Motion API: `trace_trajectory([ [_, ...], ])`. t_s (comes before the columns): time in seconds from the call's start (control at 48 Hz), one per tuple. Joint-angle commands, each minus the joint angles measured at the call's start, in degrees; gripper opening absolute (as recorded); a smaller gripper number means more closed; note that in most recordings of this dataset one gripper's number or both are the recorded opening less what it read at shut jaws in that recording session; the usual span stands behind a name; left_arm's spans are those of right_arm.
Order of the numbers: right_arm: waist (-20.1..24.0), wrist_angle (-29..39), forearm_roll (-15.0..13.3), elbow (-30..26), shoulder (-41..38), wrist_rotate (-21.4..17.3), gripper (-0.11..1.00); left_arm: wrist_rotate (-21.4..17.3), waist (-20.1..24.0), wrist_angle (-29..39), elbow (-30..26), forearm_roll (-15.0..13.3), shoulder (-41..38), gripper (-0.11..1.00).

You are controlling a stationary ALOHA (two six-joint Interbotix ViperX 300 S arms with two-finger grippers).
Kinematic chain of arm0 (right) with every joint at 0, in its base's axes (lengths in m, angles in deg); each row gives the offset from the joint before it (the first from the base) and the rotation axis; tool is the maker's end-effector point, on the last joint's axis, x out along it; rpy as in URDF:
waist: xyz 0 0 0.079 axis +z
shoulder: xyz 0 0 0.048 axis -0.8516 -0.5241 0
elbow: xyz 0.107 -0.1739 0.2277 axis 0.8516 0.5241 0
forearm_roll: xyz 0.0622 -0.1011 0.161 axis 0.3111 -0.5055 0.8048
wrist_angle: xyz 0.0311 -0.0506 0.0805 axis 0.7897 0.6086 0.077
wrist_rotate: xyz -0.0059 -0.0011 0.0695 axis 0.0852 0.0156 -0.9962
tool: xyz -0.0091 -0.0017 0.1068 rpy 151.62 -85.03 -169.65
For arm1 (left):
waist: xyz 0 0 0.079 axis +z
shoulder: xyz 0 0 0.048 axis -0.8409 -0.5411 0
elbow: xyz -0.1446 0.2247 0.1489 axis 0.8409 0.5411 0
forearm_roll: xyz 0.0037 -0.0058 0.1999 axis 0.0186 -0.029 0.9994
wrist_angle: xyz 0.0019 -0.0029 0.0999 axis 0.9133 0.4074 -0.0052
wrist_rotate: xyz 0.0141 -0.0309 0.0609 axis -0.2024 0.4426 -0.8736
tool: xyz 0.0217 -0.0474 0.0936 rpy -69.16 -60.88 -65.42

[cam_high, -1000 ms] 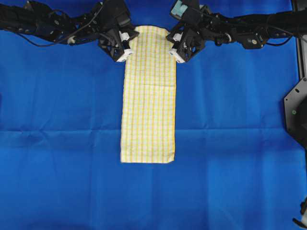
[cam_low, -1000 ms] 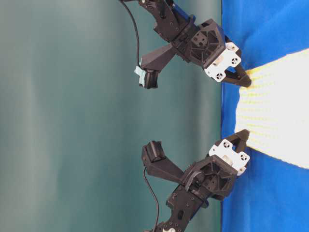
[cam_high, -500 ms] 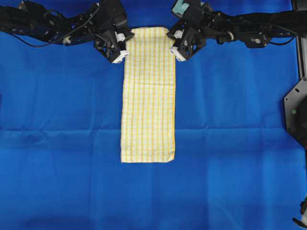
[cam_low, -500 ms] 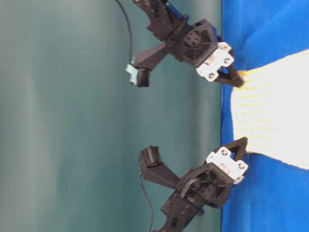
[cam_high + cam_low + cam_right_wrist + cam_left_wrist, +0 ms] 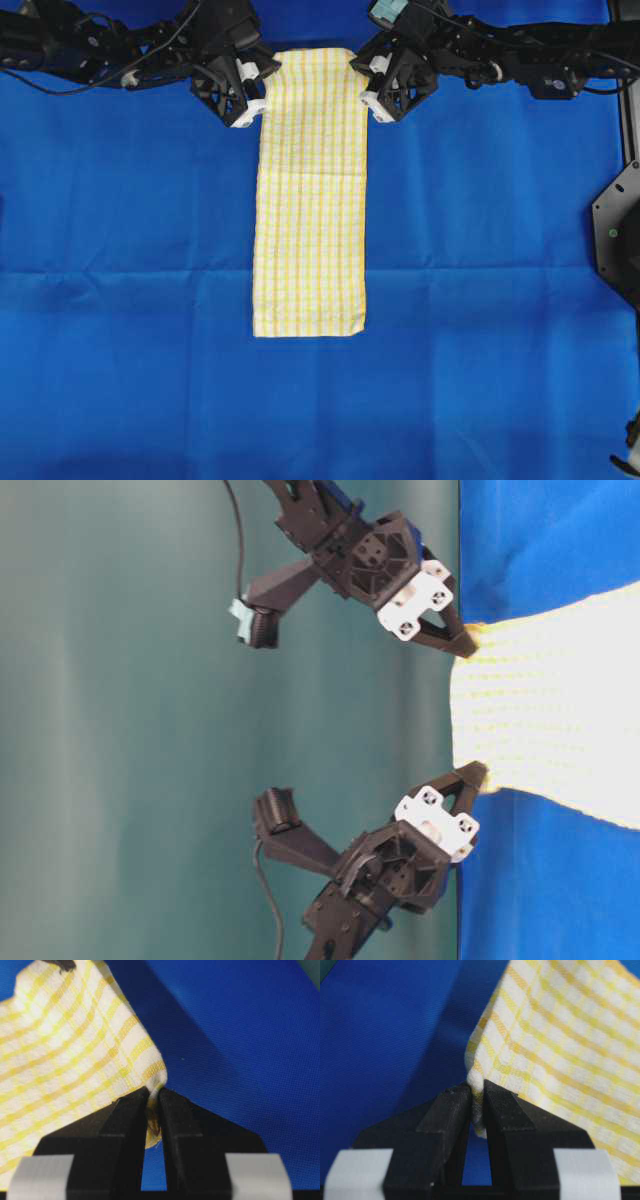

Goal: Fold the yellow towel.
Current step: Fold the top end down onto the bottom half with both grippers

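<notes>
Yellow towel point(image 5: 310, 190) lies as a long strip on the blue cloth point(image 5: 130, 300), near end lifted; I see both fingers pinching its corners, left gripper point(image 5: 476, 1105) and right gripper point(image 5: 152, 1105). Limp, light cloth; corners suit gripping.

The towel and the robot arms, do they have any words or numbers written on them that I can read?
None can be read in any view.
yellow towel: only a yellow and white check, no label in view.
left gripper and right gripper: plain black and white parts, no print visible.
blue cloth: plain.
</notes>
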State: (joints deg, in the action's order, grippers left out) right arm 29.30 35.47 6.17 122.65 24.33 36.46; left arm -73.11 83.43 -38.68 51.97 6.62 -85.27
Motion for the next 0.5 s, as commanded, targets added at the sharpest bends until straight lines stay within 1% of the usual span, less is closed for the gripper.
trace_trajectory([
  [0.0,1.2,0.4,0.2,0.4,3.6,-0.1,0.09,-0.1,-1.6,1.0,0.5,-0.2,4.1,0.06],
  [0.104,3.8,0.8,0.7,1.8,6.6,-0.2,0.09,-0.1,-4.0,1.9,1.9,-0.1,7.4,0.06],
  [0.271,8.5,1.1,2.0,4.5,10.5,-0.2,0.09,0.1,-9.2,3.1,4.9,-0.2,12.4,0.06],
  [0.479,15.7,1.0,5.5,7.6,13.8,-0.2,0.09,0.7,-17.1,3.3,7.6,-0.2,14.0,0.06],
])
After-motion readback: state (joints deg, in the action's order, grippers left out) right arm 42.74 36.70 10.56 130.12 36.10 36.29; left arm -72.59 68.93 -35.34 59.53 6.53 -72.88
